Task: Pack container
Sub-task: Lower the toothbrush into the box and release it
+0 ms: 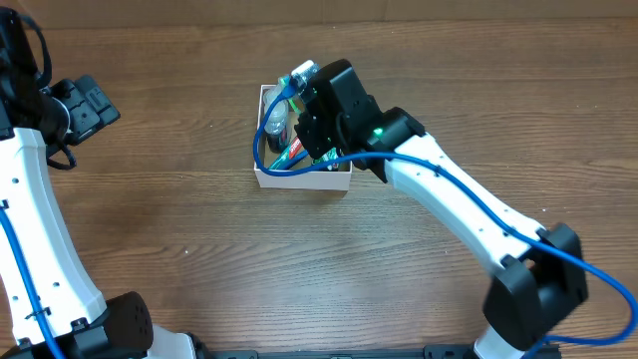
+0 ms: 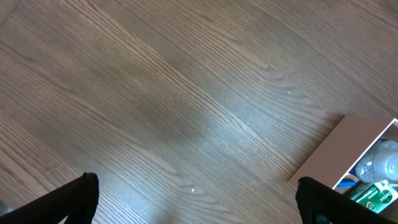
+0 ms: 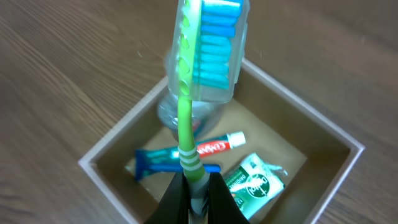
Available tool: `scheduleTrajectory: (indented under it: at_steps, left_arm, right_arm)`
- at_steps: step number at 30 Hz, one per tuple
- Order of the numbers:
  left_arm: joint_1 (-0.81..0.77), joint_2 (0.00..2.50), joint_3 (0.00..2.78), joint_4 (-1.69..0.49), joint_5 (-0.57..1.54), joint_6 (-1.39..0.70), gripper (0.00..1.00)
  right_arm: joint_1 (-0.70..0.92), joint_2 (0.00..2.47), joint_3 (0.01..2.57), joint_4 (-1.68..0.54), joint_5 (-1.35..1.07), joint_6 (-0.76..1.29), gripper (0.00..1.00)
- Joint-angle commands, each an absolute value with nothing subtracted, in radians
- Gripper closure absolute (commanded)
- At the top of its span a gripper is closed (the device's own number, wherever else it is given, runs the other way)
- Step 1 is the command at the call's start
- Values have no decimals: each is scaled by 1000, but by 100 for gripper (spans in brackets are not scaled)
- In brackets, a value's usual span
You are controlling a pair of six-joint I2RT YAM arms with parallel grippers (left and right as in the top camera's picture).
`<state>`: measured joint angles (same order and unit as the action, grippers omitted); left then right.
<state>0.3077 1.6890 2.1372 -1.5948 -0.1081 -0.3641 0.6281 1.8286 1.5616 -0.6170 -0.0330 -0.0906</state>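
The container (image 1: 299, 181), a square box with white walls and brown cardboard inside, sits mid-table; it also shows in the right wrist view (image 3: 112, 186) and at the left wrist view's right edge (image 2: 348, 149). My right gripper (image 3: 196, 199) is shut on a green toothbrush (image 3: 186, 124) with a clear cap over blue bristles, held directly above the box. Inside lie a small toothpaste tube (image 3: 217, 146), a blue razor (image 3: 158, 163), a green floss packet (image 3: 255, 183) and a clear bottle (image 3: 174, 112). My left gripper (image 2: 199, 208) is open and empty over bare table, far left.
The wooden table (image 1: 199, 259) surrounds the box. The right arm's blue cable (image 1: 261, 140) loops over the box's left side. The left arm (image 1: 30, 199) stands along the table's left edge.
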Motion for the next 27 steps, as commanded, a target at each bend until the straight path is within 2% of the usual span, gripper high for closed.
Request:
scheduleTrajectory:
  at_steps: [1, 3, 4, 5, 6, 7, 8, 12, 16, 22, 25, 27]
  left_arm:
    - [308, 1691, 2142, -1597, -107, -374, 0]
    - [308, 1691, 2142, -1596, -107, -374, 0]
    - [308, 1691, 2142, -1596, -107, -374, 0]
    - [308, 1691, 2142, -1597, -107, -374, 0]
    - [308, 1691, 2142, -1596, -107, -374, 0]
    - [308, 1691, 2142, -1596, -107, -374, 0]
    - [308, 1691, 2142, -1597, -107, -374, 0]
    - [308, 1691, 2142, -1596, -107, -374, 0]
    - [308, 1691, 2142, -1596, -107, -374, 0]
    - [308, 1691, 2142, -1596, -107, -374, 0]
    - [308, 1691, 2142, -1596, -107, -374, 0]
    - [308, 1691, 2142, -1596, -107, -374, 0]
  right_arm:
    - [587, 1843, 1559, -614, -17, -113, 96]
    - [572, 1843, 1559, -614, -18, -105, 96]
    - [570, 1843, 1559, -619, -25, -105, 78]
    - [570, 1843, 1559, -630, -36, -106, 29]
    - [570, 1843, 1559, -640, -39, -106, 19]
    - [574, 1842, 1559, -650, -39, -106, 14]
    - [575, 1841, 1559, -657, -39, -106, 11]
    - [574, 1798, 1560, -689, -38, -68, 11]
    - [556, 1662, 1560, -760, -17, 84, 0]
    - [555, 1422, 1560, -858, -43, 136, 0]
    - [555, 1369, 1560, -955, -64, 130, 0]
    - [554, 1363, 1560, -957, 11, 109, 0]
